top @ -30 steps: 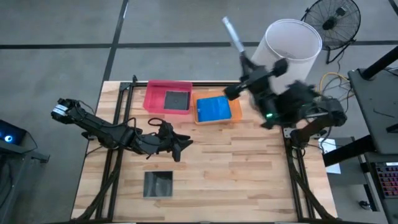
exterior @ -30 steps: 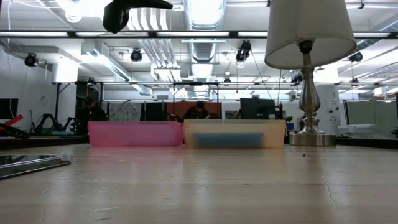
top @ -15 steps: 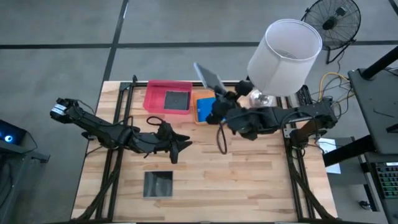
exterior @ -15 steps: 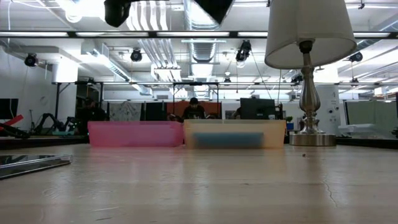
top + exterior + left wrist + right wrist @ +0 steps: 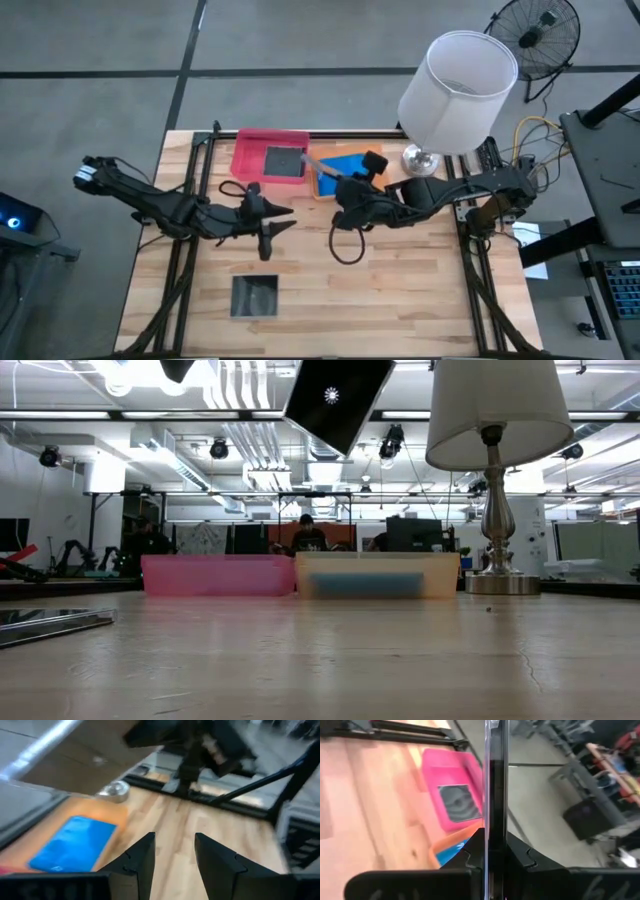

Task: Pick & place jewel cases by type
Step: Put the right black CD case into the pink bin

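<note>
Right claw (image 5: 492, 851) is gripping a dark case (image 5: 492, 780) edge-on at frame centre, arm reaching toward the pink tray (image 5: 252, 153).

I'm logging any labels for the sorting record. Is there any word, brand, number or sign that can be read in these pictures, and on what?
None can be read.
Blue case in the orange tray: a small pale mark near one corner, too blurred to read.
Dark case held up by the right gripper: only a white glare spot, no text.
Dark case on the table: no label visible.
</note>
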You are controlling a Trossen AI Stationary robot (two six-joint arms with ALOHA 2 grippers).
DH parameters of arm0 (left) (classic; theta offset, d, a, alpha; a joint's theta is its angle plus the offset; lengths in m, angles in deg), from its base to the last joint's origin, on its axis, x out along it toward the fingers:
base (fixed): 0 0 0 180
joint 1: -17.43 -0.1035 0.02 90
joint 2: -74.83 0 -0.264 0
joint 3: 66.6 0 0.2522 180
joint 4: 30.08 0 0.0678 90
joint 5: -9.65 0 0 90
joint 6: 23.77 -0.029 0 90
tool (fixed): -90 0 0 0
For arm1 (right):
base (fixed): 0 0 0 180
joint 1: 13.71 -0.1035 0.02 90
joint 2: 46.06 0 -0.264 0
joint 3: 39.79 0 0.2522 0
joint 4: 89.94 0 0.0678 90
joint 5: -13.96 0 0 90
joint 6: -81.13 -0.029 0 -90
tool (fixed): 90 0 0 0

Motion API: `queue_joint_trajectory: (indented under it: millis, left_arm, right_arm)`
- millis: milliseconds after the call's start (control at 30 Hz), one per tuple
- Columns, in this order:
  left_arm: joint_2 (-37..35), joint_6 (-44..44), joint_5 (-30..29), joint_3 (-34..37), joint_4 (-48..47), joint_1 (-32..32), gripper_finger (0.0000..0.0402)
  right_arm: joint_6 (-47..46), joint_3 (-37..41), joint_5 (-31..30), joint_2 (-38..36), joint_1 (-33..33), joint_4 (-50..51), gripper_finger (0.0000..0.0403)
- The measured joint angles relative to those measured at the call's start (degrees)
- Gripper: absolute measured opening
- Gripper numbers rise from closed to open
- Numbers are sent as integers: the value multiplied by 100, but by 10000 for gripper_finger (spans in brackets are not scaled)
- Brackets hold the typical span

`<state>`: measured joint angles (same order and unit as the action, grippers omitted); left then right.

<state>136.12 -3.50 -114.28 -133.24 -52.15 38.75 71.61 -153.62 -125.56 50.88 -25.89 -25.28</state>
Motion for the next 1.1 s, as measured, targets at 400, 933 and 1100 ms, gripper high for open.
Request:
queue_joint_trajectory:
  millis: [400,933,1100]
  left_arm:
    - [-429,-267,-679,-1,-1498,-4,182]
    - [-1418,-170,-749,279,-1738,-55,190]
    - [-1924,-155,-334,450,-1274,-48,190]
  right_arm:
    - [-433,0,1232,-2,-142,-30,24]
    - [11,0,1706,-2,-791,-1602,24]
    - [92,0,1708,-2,-822,-1997,24]
